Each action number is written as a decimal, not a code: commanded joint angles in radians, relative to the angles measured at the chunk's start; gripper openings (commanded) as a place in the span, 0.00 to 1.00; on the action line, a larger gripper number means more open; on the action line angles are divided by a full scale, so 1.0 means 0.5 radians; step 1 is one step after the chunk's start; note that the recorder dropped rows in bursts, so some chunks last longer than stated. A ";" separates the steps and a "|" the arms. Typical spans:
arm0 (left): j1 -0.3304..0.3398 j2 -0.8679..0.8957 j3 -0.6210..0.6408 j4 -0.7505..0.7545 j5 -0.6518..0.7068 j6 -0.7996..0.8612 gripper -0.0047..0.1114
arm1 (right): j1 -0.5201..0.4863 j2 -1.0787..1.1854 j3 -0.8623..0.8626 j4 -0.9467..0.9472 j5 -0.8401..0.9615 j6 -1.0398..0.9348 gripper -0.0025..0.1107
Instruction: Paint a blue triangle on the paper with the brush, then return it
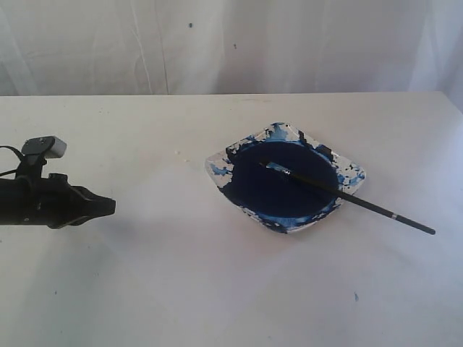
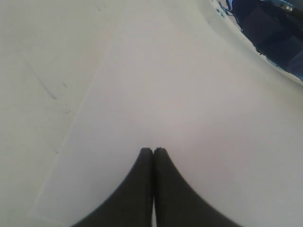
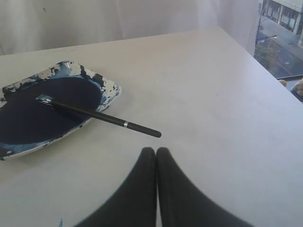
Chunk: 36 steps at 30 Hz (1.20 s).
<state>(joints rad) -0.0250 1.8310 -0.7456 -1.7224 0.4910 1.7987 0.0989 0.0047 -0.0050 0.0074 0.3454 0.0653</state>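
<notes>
The brush lies with its blue bristle tip in the paint dish and its black handle sticking out over the rim onto the table. In the right wrist view the brush ends just ahead of my right gripper, which is shut and holds nothing. My left gripper hovers at the left, well away from the dish, shut and empty. Under my left gripper lies the white paper, unmarked where I see it. No blue triangle shows in any view. The right gripper is out of the exterior view.
The dish is full of dark blue paint, with splattered rims. A small blue spot marks the table in front. The table's right edge drops off beside a window. A white curtain hangs behind.
</notes>
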 commanded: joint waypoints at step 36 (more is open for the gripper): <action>0.004 0.233 -0.133 -0.044 -0.026 0.013 0.04 | 0.004 -0.009 0.010 -0.001 -0.002 -0.001 0.02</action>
<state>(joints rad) -0.0250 1.9484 -0.7953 -1.7230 0.5094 1.8148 0.0989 0.0047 -0.0050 0.0074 0.3454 0.0653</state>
